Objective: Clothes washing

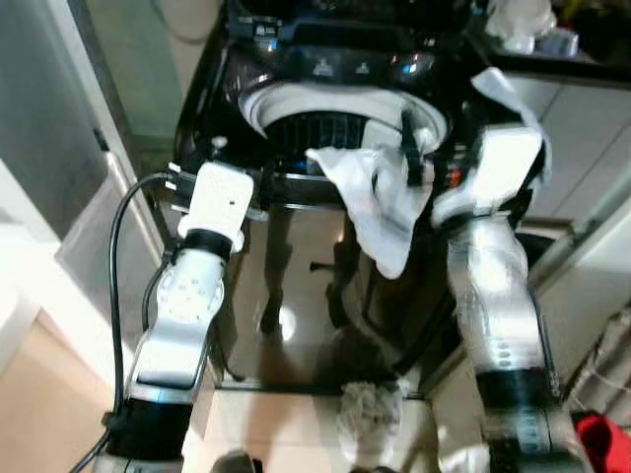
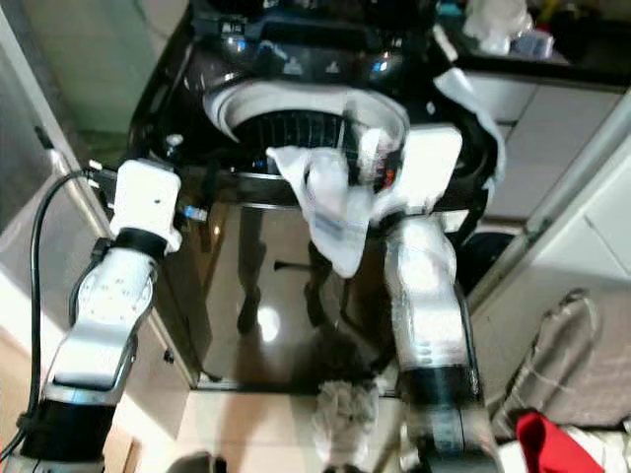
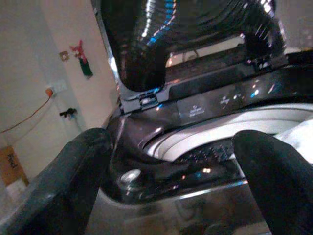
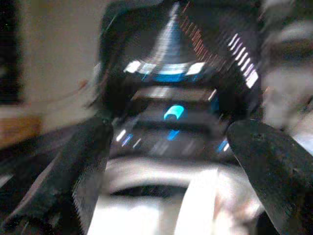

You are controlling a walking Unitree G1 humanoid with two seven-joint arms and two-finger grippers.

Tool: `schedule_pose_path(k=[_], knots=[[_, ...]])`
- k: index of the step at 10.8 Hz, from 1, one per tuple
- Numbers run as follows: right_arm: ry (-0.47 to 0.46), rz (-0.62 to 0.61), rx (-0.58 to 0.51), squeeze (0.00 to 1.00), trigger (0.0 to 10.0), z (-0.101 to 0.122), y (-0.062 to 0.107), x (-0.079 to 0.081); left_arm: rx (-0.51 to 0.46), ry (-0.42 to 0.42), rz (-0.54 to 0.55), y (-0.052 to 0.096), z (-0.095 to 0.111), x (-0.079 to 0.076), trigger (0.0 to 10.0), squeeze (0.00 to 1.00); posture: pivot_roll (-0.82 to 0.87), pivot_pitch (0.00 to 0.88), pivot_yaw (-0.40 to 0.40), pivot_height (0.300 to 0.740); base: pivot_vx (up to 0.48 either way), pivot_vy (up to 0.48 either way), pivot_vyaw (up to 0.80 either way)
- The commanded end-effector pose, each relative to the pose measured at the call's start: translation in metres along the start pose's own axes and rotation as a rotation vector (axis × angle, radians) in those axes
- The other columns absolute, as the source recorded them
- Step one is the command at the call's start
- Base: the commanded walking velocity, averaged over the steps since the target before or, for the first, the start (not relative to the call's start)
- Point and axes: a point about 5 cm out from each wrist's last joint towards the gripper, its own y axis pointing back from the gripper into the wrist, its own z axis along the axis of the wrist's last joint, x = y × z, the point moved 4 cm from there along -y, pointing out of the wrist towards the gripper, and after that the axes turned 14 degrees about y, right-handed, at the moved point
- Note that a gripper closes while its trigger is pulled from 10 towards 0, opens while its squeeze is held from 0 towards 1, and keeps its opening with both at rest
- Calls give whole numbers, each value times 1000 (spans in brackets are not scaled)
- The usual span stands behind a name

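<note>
A black top-loading washing machine stands in front of me with its lid raised and its white drum rim showing. A white cloth hangs over the machine's front edge, half in the drum and half down the front panel. My right gripper is over the drum's right side, just above the cloth, open, with its fingers wide apart and the cloth's white folds beneath them. My left gripper is open at the machine's front left corner, holding nothing.
A grey fluffy rag lies on the floor at the machine's foot. A counter with white items runs along the right. A red item and a checked cloth lie low on the right. A pale door closes the left.
</note>
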Motion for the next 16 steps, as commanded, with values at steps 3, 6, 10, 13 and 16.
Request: schedule_pose_path(k=[3,6,10,13,16], knots=[[-139,120,131,0,10000,-19,8,18,-6,11,-17,-1,1,-3,10000,0,-21,0,-13,740,0,0,0],[-186,154,277,0,10000,-52,7,21,-10,11,-14,0,2,-3,10000,0,-8,0,-14,740,0,0,0],[-258,259,408,0,10000,-72,12,32,-13,-3,17,3,4,6,10000,0,27,0,-31,740,0,0,0],[-207,246,405,0,10000,-75,8,30,-6,-3,30,7,2,7,10000,0,35,0,-37,740,0,0,0],[-139,213,361,0,10000,-68,-7,25,-3,-2,33,7,2,7,10000,0,36,0,-38,740,0,0,0]])
